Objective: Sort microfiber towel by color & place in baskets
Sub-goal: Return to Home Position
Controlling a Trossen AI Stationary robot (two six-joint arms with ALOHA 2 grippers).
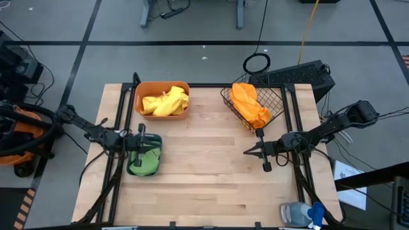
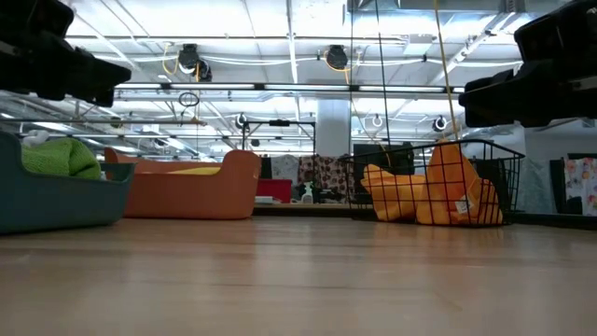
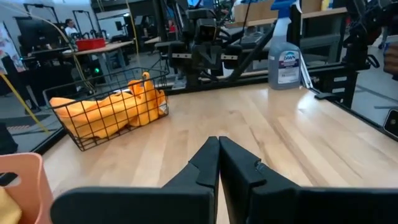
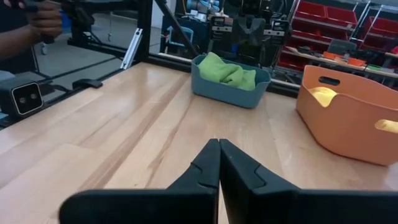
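Three baskets stand on the wooden table. The orange tub (image 1: 162,100) at the far left holds a yellow towel (image 1: 166,102). The wire-mesh basket (image 1: 254,105) at the far right holds an orange towel (image 1: 249,105). The teal tub (image 1: 144,155) at the left holds a green towel (image 1: 142,161). My left gripper (image 1: 142,128) is shut and hovers over the teal tub's far edge. My right gripper (image 1: 246,152) is shut and empty above the bare table right of centre, pointing toward the left side. In the wrist views both grippers' fingers (image 3: 218,163) (image 4: 219,163) meet.
A spray bottle with a blue cap (image 1: 300,213) stands at the near right corner of the table. A person's hand (image 4: 38,18) shows beyond the table in the right wrist view. The table's middle and near part (image 1: 204,185) is bare wood.
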